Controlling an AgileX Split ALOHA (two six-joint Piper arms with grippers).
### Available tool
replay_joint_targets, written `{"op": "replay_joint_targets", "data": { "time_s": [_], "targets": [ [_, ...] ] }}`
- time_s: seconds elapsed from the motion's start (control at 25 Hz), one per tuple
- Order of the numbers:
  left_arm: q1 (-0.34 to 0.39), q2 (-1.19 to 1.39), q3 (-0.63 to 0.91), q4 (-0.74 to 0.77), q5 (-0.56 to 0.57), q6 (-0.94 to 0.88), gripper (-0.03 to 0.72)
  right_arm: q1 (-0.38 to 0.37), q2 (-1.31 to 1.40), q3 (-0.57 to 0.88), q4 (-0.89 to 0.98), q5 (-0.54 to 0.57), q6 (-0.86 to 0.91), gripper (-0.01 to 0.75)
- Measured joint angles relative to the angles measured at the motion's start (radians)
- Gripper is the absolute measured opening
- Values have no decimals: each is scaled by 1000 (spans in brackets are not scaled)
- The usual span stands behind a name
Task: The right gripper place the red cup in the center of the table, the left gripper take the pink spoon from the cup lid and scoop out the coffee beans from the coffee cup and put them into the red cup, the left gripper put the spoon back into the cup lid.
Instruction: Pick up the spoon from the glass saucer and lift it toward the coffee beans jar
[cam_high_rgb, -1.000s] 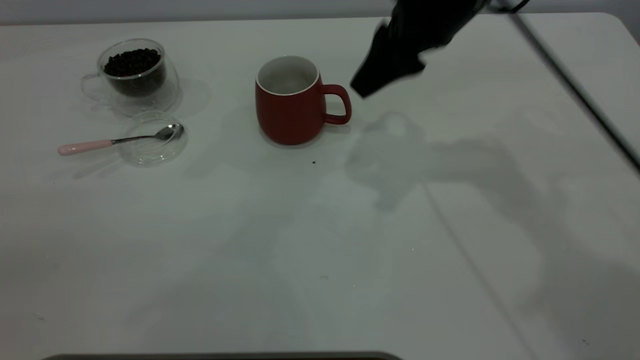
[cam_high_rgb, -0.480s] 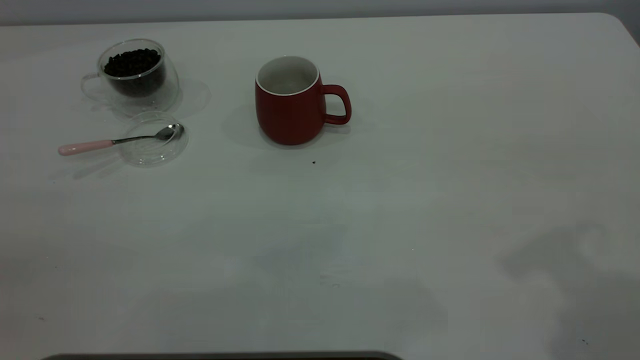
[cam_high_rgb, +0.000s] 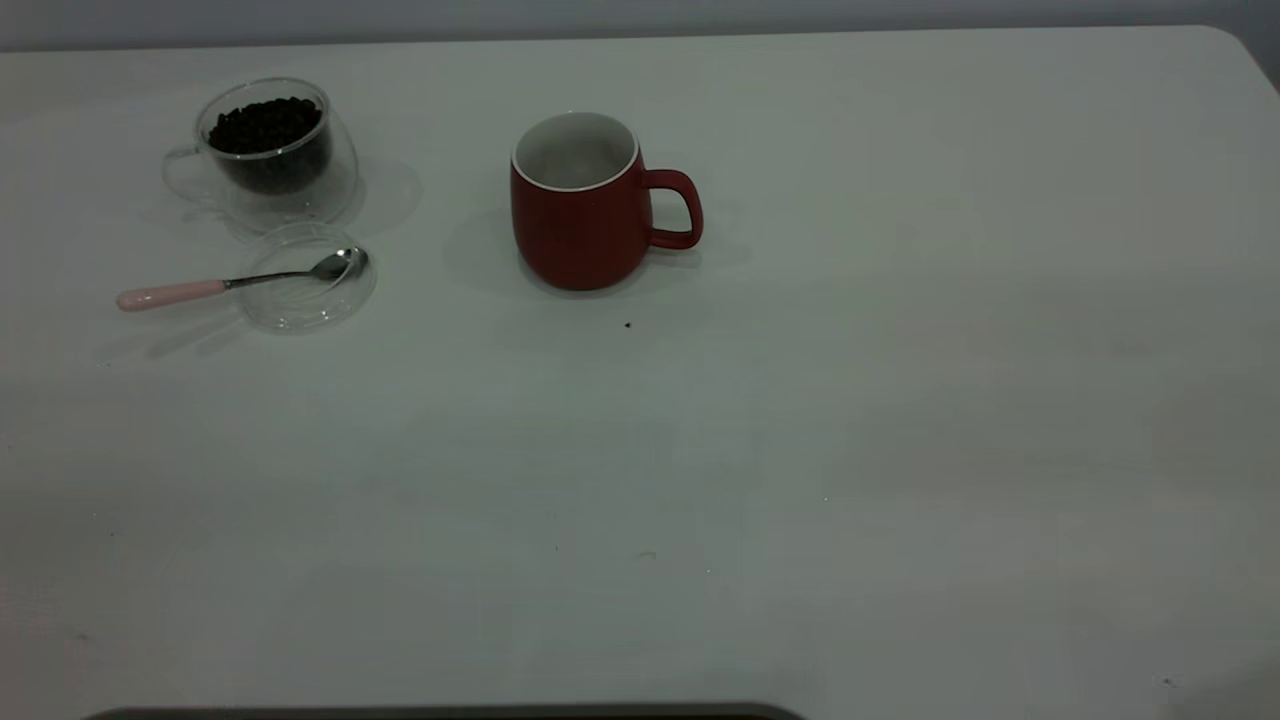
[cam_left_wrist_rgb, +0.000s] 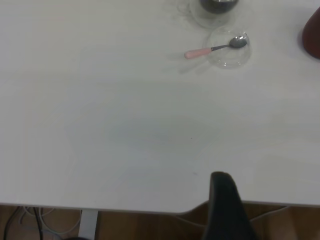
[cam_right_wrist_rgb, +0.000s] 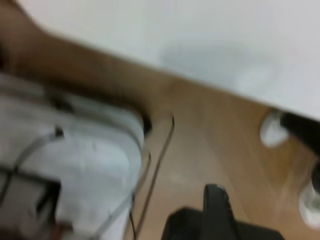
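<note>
Far left on the table (cam_high_rgb: 900, 400), the coffee cup (cam_high_rgb: 275, 150) holds coffee beans (cam_high_rgb: 263, 124); just nearer, the pink spoon (cam_high_rgb: 235, 281) rests bowl-first in the cup lid (cam_high_rgb: 308, 278), handle pointing left. The red cup (cam_high_rgb: 583, 202) stands upright toward the centre — handle right. The left gripper (cam_left_wrist_rgb: 226, 207) hangs off the table's near edge, the right gripper (cam_right_wrist_rgb: 216, 215) over the floor — how wide either stands cannot be told.

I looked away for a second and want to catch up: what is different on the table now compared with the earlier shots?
The right arm, which hung just beside the red cup's handle a second ago, has pulled away and left the exterior view. The cup stands upright where it stood. The coffee cup with its coffee beans, the cup lid and the pink spoon resting across it have not moved.
</note>
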Motion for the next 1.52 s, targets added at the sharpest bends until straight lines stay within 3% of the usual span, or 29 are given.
{"op": "replay_joint_targets", "data": {
  "time_s": [0.24, 0.6, 1.24, 1.52],
  "targets": [
    [0, 0, 0, 0, 0, 0, 505, -161, -334, 0, -1, 8, 6, 518],
    [0, 0, 0, 0, 0, 0, 505, -297, -712, 0, -2, 36, 5, 490],
    [0, 0, 0, 0, 0, 0, 505, -305, -720, 0, -1, 37, 2, 453],
    [0, 0, 0, 0, 0, 0, 505, -236, -720, 0, -2, 37, 2, 453]
  ]
}}
